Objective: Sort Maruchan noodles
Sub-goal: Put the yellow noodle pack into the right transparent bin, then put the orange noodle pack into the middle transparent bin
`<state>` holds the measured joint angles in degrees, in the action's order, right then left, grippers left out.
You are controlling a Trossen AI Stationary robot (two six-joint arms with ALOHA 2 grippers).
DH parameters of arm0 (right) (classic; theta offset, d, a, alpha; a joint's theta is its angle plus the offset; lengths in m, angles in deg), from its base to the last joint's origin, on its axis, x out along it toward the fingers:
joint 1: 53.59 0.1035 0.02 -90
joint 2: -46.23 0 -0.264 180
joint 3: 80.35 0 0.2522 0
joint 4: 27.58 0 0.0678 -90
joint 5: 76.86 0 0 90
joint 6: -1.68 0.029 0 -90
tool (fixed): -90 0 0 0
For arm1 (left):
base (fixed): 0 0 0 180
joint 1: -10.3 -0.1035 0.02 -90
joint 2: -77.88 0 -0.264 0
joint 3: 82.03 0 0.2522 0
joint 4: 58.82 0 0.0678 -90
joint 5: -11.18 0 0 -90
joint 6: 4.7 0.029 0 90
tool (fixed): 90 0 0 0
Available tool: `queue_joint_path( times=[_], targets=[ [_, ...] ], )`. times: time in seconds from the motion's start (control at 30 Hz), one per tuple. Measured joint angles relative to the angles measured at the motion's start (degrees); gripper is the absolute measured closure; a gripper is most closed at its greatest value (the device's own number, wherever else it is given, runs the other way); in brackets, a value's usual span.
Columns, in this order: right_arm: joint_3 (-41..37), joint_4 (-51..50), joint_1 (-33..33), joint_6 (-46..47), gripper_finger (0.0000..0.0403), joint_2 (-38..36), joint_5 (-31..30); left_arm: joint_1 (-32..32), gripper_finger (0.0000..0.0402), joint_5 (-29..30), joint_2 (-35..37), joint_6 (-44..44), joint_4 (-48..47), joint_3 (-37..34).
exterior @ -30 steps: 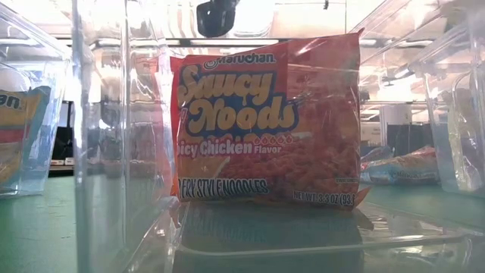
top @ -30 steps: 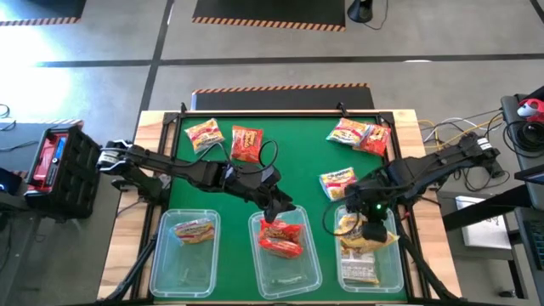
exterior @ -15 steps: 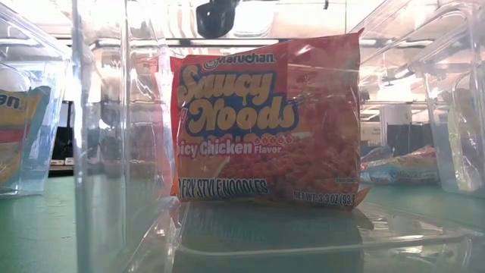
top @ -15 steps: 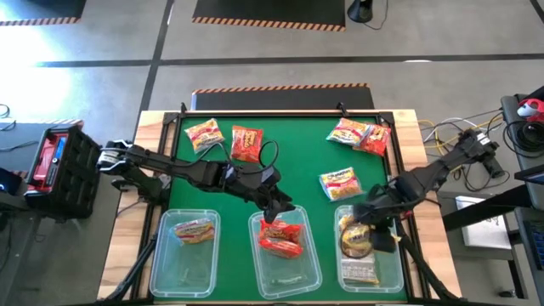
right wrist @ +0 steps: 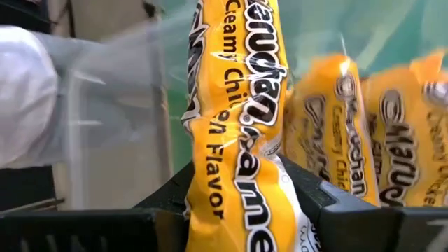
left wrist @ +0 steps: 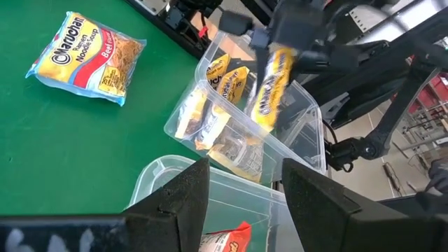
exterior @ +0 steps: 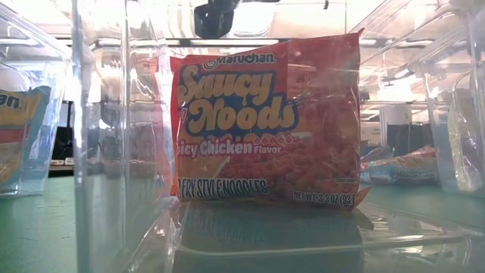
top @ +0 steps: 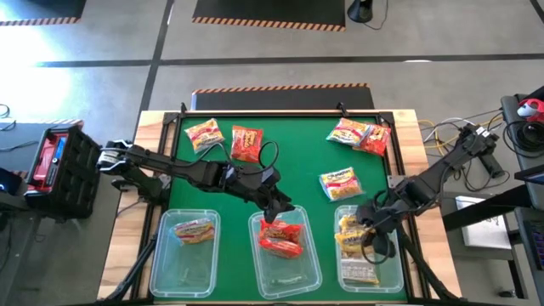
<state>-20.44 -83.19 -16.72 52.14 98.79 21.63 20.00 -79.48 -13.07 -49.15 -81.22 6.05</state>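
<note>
My right gripper (top: 374,228) hangs over the clear right-hand bin (top: 398,270), shut on a yellow Maruchan packet (left wrist: 269,80). Other yellow packets (top: 355,246) lie in that bin. My left gripper (top: 276,210) stands open above the far end of the middle bin (top: 316,270), with nothing between its fingers. In that bin a red packet (exterior: 265,121) stands on its lower edge. The left bin (top: 161,255) holds one packet (top: 194,230). Loose packets lie flat on the green mat: two at the far left (top: 204,133) (top: 247,143), a pair at the far right (top: 361,136) and a yellow one (top: 338,182). My right gripper pinches the yellow packet between its two fingers, which press on the packet's flat faces (right wrist: 231,189). The fingers slant down from above. The packet sits edge-on between them and hangs tilted below the gripper, its lower end (left wrist: 260,119) over the right bin.
Three clear bins stand in a row along the table's near edge. The mat's middle (top: 289,170) is bare. A raised frame (top: 280,110) rims the table. Cables and gear (top: 510,127) lie beyond the right edge, and a red-and-black case (top: 55,161) sits at the left.
My right gripper has sunk over the right bin. It rolled as it went, still shut on the yellow packet, which has turned from lying flat to edge-on.
</note>
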Motion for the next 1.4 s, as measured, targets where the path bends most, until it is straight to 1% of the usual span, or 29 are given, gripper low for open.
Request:
queue_joint_path(
  times=[0.13,0.2,0.27,0.4,0.63,0.8,0.9,1.0,1.2,1.3,1.37,1.4],
  targets=[
    [-2.66,3.55,1.66,2.45,0.0287,-0.13,-2.1,-0.12,0.0239,0.04,0.0,-0.19,0.03,0.0],
    [-3.14,3.81,2.17,3.22,0.0286,-0.08,-4.21,-0.17,0.0239,0.11,0.0,-0.53,0.04,0.0],
    [-3.12,3.53,2.17,3.15,0.0283,-0.04,-4.92,-0.22,0.0239,0.33,0.0,-0.93,0.04,0.0],
    [-3.12,3.62,2.18,3.2,0.0258,-0.1,-4.19,-0.22,0.0239,1.66,0.0,-1.31,0.18,0.0],
    [-3.17,3.58,2.22,2.44,0.0207,-0.72,-1.36,-0.64,0.0239,1.7,-0.01,-2.04,1.54,0.0],
    [-1.71,1.09,2.22,1.96,0.0202,-3.05,1.39,-1.32,0.0239,1.68,-0.02,-2.58,2.62,0.0],
    [0.99,-1.85,1.78,0.19,0.0208,-4.83,0.4,-1.74,0.0239,1.68,-0.02,-2.58,2.62,0.0],
    [3.16,-8.14,1.14,-1.63,0.0213,-6.04,-5.95,-2.1,0.0239,1.68,-0.02,-2.58,2.7,0.0],
    [7.32,-19.27,-2.24,-6.89,0.0213,-6.82,-22.64,-3.07,0.0239,1.62,-0.02,-2.58,2.69,0.0],
    [7.98,-20.92,-5.18,-9.59,0.0214,-6.71,-32.75,-4.01,0.0239,1.64,-0.02,-2.58,2.71,0.0],
    [7.93,-20.76,-7.83,-10.95,0.0214,-6.68,-36.89,-4.61,0.0239,1.64,-0.02,-2.58,2.71,0.0],
    [7.82,-20.69,-9.5,-11.3,0.0214,-6.68,-37.69,-4.92,0.0239,1.64,-0.02,-2.58,2.71,0.0]
  ],
)
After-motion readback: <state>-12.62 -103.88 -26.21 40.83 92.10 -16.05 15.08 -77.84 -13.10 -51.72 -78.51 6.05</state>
